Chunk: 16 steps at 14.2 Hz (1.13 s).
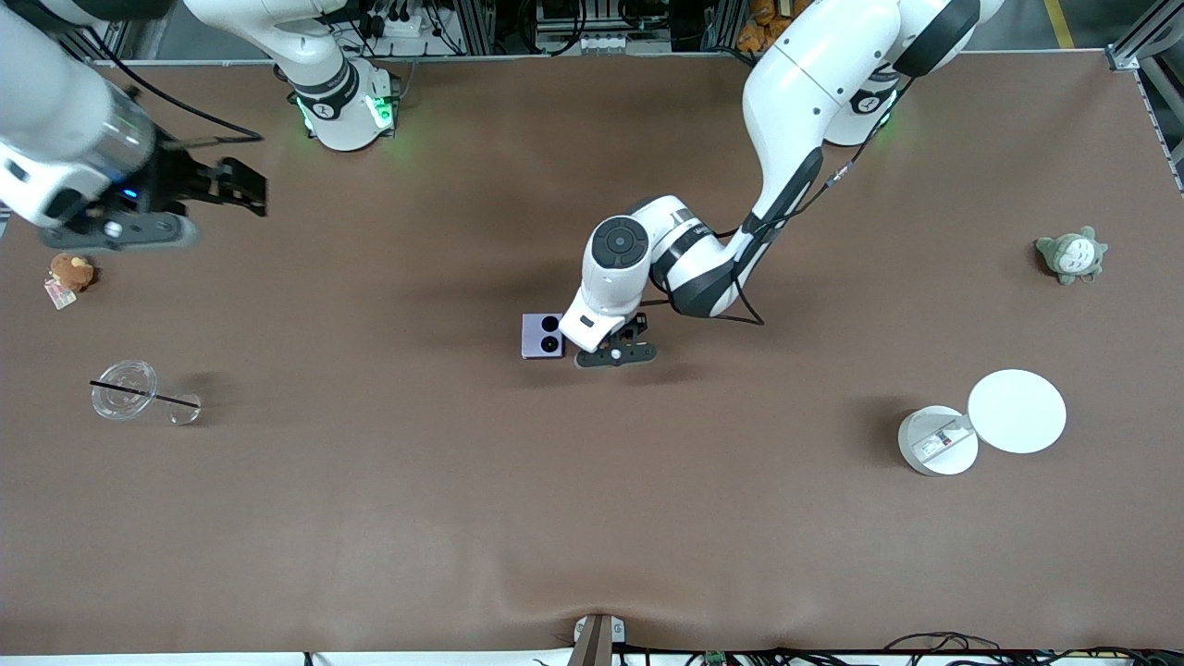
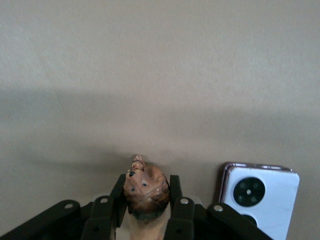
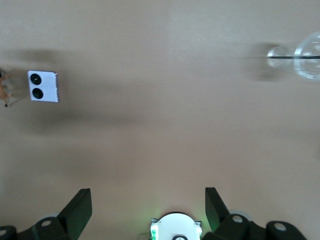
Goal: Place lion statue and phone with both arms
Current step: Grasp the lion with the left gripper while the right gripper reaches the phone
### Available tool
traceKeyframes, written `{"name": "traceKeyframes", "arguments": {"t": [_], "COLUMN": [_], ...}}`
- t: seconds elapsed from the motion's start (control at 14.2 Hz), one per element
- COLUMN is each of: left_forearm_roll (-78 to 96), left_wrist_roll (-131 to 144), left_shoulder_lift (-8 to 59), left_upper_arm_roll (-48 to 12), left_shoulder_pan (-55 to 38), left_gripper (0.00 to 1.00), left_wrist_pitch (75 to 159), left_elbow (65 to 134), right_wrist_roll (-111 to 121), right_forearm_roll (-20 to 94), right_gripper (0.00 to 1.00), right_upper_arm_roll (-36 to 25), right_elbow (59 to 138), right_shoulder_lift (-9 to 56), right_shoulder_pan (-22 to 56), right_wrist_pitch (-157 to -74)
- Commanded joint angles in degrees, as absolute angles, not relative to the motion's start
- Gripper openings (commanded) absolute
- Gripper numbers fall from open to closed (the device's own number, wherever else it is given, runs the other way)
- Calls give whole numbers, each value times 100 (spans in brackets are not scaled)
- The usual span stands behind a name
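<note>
Front view shows the whole brown table (image 1: 388,518), but the left arm's wrist covers the left gripper (image 1: 615,354) and whatever it grips; only the phone (image 1: 542,335) shows just beside it, flat on the middle of the table, well away from every edge. Left wrist view supplies what is hidden there: the left gripper (image 2: 146,200) is clamped on the lion statue (image 2: 145,189), one finger pressed against each side of it, with the phone (image 2: 260,197) lying just beside them.

The lion statue is a small orange-brown figure, its face with dark dot eyes turned toward the wrist camera and a darker band under the head. The phone is a nearly square, pale lavender slab with two black round camera circles on its upper face.

Right wrist view looks along the table from the right arm's end and shows the right gripper (image 3: 148,212) with its fingers spread wide and nothing between them, the phone (image 3: 43,86) well apart from it, and a sliver of the lion statue (image 3: 5,89) at the frame's border. In the front view the right gripper (image 1: 231,190) hangs over the table at the right arm's end, as that arm moves.
</note>
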<state>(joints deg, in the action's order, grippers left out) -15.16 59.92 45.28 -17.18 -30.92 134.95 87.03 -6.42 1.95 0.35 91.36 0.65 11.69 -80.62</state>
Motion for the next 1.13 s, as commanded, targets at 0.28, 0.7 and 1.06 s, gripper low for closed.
{"name": "traceKeyframes", "arguments": {"t": [0.28, 0.7, 1.06], "left_forearm_roll": [-1863, -1872, -1881], "left_wrist_roll": [4547, 2509, 1171], "left_shoulder_lift": [3763, 3551, 3585], "left_upper_arm_roll": [-1740, -1758, -1784], "left_shoulder_pan": [-2313, -1128, -81], "left_gripper": [0, 0, 0], "left_wrist_pitch": [12087, 11971, 11997], "left_elbow": [8754, 8991, 9220], "right_wrist_roll": [-1052, -2329, -2408], "right_forearm_roll": [817, 1062, 1231], "right_gripper": [100, 100, 100], "right_upper_arm_roll": [0, 9, 0], "right_elbow": [9044, 9070, 9079], "right_shoulder_lift": [948, 2037, 2908], "right_shoulder_pan": [1861, 2873, 3259], "right_wrist_pitch": [-8910, -10324, -11485]}}
